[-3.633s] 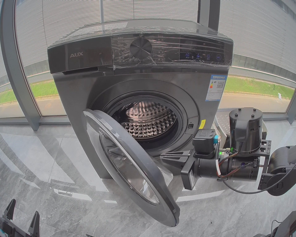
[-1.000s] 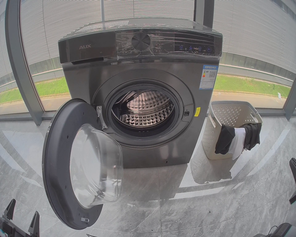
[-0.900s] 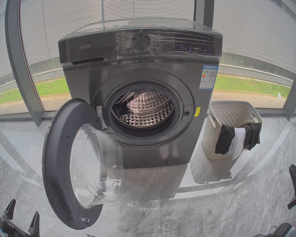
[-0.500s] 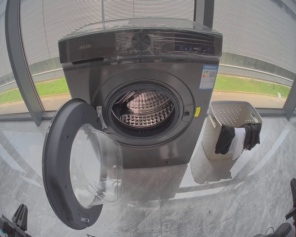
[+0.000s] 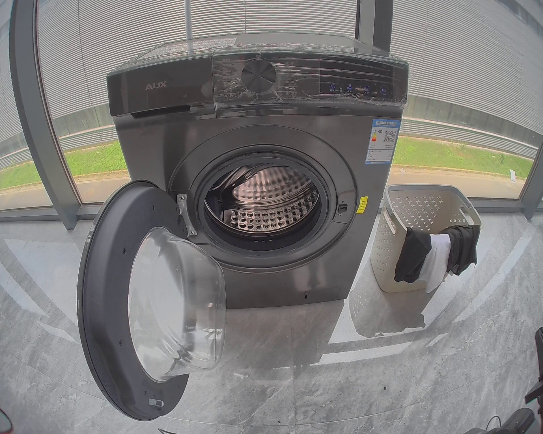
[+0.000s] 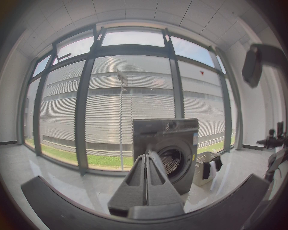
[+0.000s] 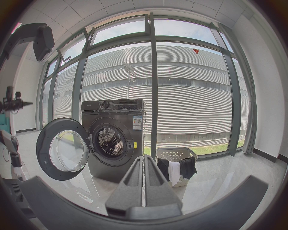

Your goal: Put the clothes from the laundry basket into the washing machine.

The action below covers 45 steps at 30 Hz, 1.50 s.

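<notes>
Floor [image 5: 339, 373]: glossy grey marbled slabs with pale veining, mirroring the window light.

Room: glass wall of tall panes in dark frames [image 5: 39, 113]. Outside lie a grass strip [image 5: 464, 155] and a grey ribbed building front [image 5: 475, 51]. The wrist views add a white tiled ceiling [image 7: 90, 12] and a white side wall [image 7: 267, 89].

Washing machine [image 5: 260, 124]: dark grey front-loader, back to the glass, control panel under plastic wrap. Its round door [image 5: 104, 271] is swung wide open on the robot's left, with the clear bowl [image 5: 175, 305] facing out. The steel drum [image 5: 266, 206] is exposed, its perforated wall lit.

Laundry basket [image 5: 389, 248]: off-white, perforated, on the floor just beside the machine on the robot's right.

Clothes: draped over the basket's near rim, hanging down the outside.
- Black piece [image 5: 412, 254], nearest the machine.
- White piece [image 5: 436, 261], in the middle.
- Second black piece [image 5: 462, 246], farthest from the machine.

Left gripper [image 6: 145, 156]: held up, well back from the machine and pointed toward it. Fingers pressed together, nothing between them.

Right gripper [image 7: 143, 157]: held up, well back, pointed at the gap between machine and basket. Fingers together, nothing held.
</notes>
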### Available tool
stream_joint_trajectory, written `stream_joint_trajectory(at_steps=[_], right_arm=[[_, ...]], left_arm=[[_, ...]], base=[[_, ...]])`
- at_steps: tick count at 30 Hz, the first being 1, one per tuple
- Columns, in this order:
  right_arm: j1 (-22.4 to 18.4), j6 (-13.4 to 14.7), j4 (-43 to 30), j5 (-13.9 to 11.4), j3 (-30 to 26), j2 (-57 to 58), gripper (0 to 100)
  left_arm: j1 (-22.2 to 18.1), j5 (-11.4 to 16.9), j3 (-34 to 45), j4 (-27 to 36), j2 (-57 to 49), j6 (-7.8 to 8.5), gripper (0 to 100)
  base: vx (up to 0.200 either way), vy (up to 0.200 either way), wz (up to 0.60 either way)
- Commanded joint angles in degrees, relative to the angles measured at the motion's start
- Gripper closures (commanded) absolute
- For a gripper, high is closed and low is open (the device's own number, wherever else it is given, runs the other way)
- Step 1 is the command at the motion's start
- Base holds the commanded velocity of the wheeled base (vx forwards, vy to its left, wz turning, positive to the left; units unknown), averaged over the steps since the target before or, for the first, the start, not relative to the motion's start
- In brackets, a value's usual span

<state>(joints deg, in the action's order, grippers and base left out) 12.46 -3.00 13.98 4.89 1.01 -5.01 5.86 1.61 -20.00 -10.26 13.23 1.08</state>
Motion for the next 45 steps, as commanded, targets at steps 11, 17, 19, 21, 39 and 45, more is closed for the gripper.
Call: stream_joint_trajectory(at_steps=[11, 17, 19, 21, 39, 45], right_arm=[[0.02, 0.10, -1.33, -0.32, -1.01, -0.26, 100], [0.02, 0.01, -2.47, -0.41, -1.01, -0.26, 100], [0.02, 0.01, -2.56, -0.41, -1.01, -0.26, 100], [0.02, 0.01, -2.47, -0.41, -1.01, -0.26, 100], [0.02, 0.10, -2.56, -0.41, -1.01, -0.26, 100], [0.02, 0.10, -2.56, -0.41, -1.01, -0.26, 100]], left_arm=[[37.20, 6.65, -33.34, 3.76, 47.07, 0.06, 100], [39.14, 3.66, -28.42, 5.43, 51.99, -7.59, 100], [39.05, 3.22, -25.17, 5.43, 52.60, -7.59, 100], [38.78, 1.20, -21.92, 5.17, 52.87, -7.59, 100], [36.15, -7.67, -12.69, 4.20, 52.69, -7.59, 100], [34.30, -11.28, -11.72, 4.20, 52.34, -7.68, 100]], base=[[0.000, 0.000, 0.00], [0.000, 0.000, 0.00], [0.000, 0.000, 0.00], [0.000, 0.000, 0.00], [0.000, 0.000, 0.00], [0.000, 0.000, 0.00]])
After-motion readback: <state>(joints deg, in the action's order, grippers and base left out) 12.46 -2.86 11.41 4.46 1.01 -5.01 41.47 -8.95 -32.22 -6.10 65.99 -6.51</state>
